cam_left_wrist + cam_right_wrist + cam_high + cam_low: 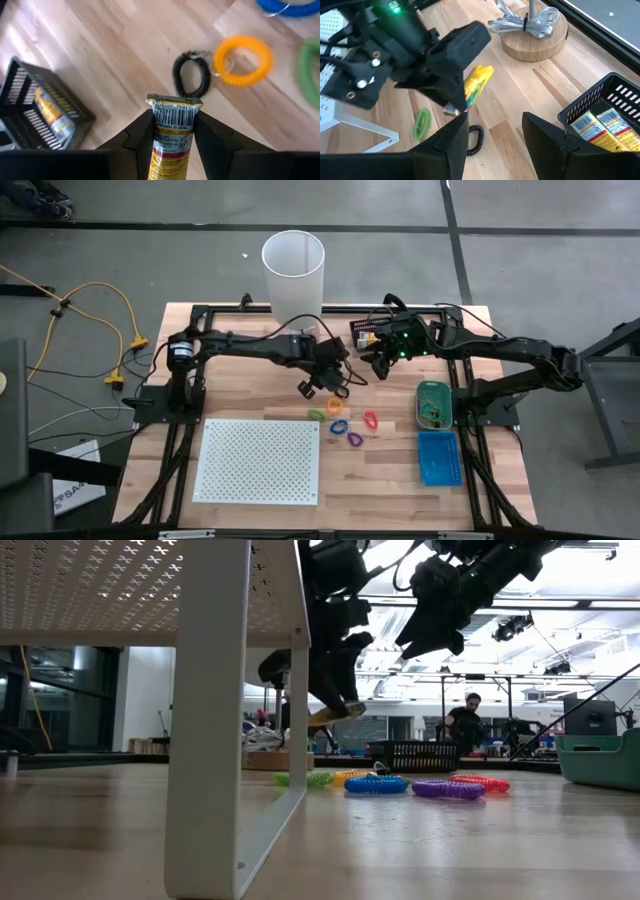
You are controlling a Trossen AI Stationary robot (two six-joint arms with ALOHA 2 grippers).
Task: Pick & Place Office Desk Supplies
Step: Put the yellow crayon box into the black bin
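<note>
The left gripper [172, 137] is hanging above the surface [250, 370], and its jaws are clamped on a yellow packet [171, 135]. The packet is sticking out between the two fingers, lifted clear of the wood. Right under it, a black loop [191, 74] is lying beside an orange loop [243, 60], almost touching.

A little farther off, a black basket [42, 112] is already holding at least one yellow packet, so part of the job looks done. The green loop [316, 415], blue loop [337, 426], purple loop [354, 439] and pink loop [371, 420] are lying loose near the white board [260, 460], so a lot looks left to do.

The right gripper [492, 132] is waiting close to the left one, near the basket. Its jaws are apart and holding nothing.

Farther out, a green bin [433, 402] and a blue tray [439, 458] are sitting on the right side.
</note>
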